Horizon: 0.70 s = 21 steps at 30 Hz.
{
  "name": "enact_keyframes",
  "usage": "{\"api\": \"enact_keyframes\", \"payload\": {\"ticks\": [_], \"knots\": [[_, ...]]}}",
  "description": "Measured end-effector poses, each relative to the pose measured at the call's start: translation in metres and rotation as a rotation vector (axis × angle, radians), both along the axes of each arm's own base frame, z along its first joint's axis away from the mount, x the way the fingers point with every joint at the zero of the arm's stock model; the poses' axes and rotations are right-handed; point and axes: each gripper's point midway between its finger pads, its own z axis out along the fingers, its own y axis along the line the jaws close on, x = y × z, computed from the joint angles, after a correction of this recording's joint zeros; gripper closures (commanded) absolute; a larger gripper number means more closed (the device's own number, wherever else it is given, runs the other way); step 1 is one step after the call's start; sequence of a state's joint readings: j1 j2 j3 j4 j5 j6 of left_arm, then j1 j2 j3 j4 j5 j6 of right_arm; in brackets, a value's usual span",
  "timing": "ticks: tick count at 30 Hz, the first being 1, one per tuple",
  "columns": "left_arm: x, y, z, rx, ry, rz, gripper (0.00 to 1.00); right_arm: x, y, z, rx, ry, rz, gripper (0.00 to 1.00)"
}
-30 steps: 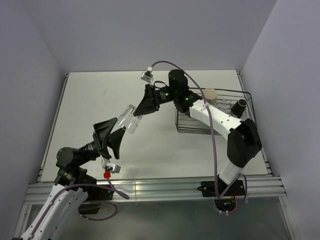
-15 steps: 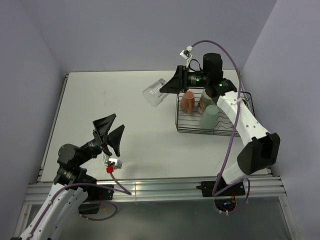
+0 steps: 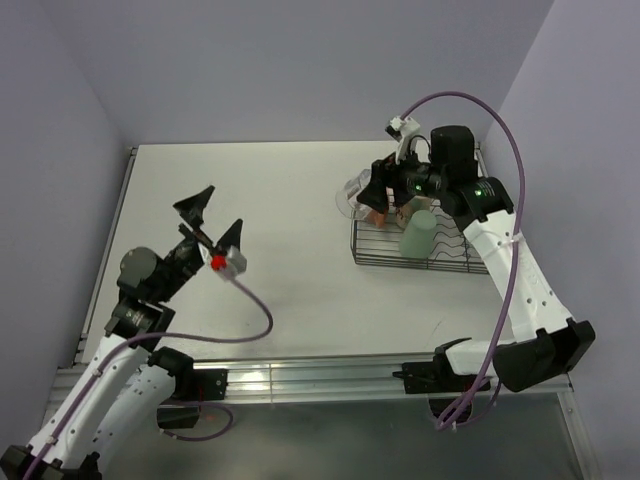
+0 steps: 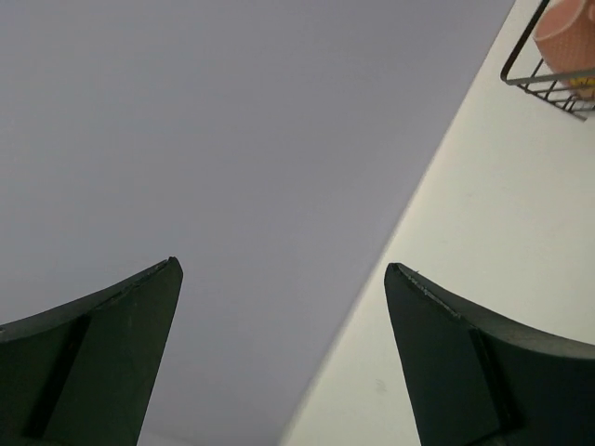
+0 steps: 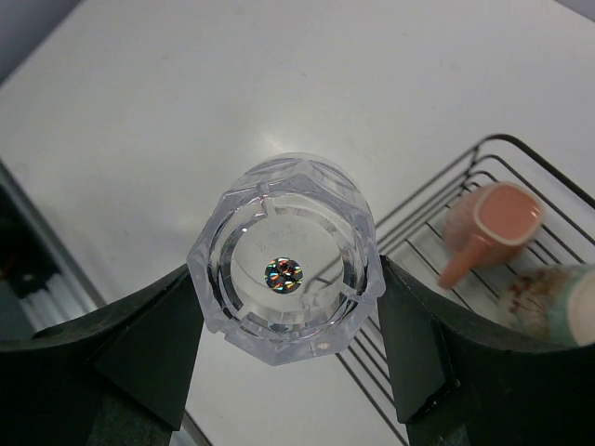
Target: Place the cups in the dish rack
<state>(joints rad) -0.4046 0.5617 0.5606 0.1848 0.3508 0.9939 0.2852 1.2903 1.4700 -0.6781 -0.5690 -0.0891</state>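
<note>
Clear glass point(image 5: 284, 279) gripped by right gripper point(image 3: 372, 195) at dish rack's point(image 3: 420, 264) 9 o'clock edge, arm arched high; left gripper point(image 4: 284, 268) spread empty, pointing 12 o'clock.

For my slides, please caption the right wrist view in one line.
Right gripper holding a clear glass near the dish rack with a pinkish mug inside.

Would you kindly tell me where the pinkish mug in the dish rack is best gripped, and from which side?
Grip the pinkish mug by its handle, coming down from above. The handle juts out sideways over the wires of the dish rack, clear of the cream mug, so a pincer could likely close across it. The right pincer is occupied, holding the clear glass.
</note>
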Motion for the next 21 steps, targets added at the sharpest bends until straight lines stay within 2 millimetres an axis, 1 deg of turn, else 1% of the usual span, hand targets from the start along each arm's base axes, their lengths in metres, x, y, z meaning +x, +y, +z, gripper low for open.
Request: {"api": "enact_keyframes", "payload": {"ticks": [1, 5, 6, 7, 11, 15, 19, 21], "knots": [[0.007, 0.002, 0.003, -0.044, 0.065, 0.024, 0.01, 0.0, -0.006, -0.004, -0.03, -0.013, -0.018, 1.0], [0.04, 0.01, 0.034, -0.25, 0.257, 0.137, 0.01, 0.001, -0.026, -0.027, -0.134, -0.031, -0.08, 1.0], [0.048, 0.011, 0.038, -0.305, 0.307, 0.163, 0.01, 0.001, -0.031, -0.034, -0.158, -0.027, -0.096, 1.0], [0.051, 0.011, 0.039, -0.337, 0.338, 0.175, 0.01, 0.001, -0.035, -0.041, -0.18, -0.023, -0.11, 1.0], [0.064, 0.006, 0.028, -0.472, 0.538, 0.221, 0.01, 0.006, -0.048, -0.061, -0.246, -0.004, -0.161, 1.0], [0.073, 0.001, 0.012, -0.558, 0.691, 0.267, 0.01, 0.01, -0.056, -0.068, -0.28, -0.009, -0.2, 1.0], [0.067, -0.001, -0.006, -0.619, 0.817, 0.294, 0.01, 0.016, -0.06, -0.074, -0.296, -0.017, -0.227, 1.0], [0.064, -0.004, -0.01, -0.649, 0.872, 0.296, 0.01, 0.017, -0.061, -0.08, -0.305, -0.01, -0.234, 1.0]]}}
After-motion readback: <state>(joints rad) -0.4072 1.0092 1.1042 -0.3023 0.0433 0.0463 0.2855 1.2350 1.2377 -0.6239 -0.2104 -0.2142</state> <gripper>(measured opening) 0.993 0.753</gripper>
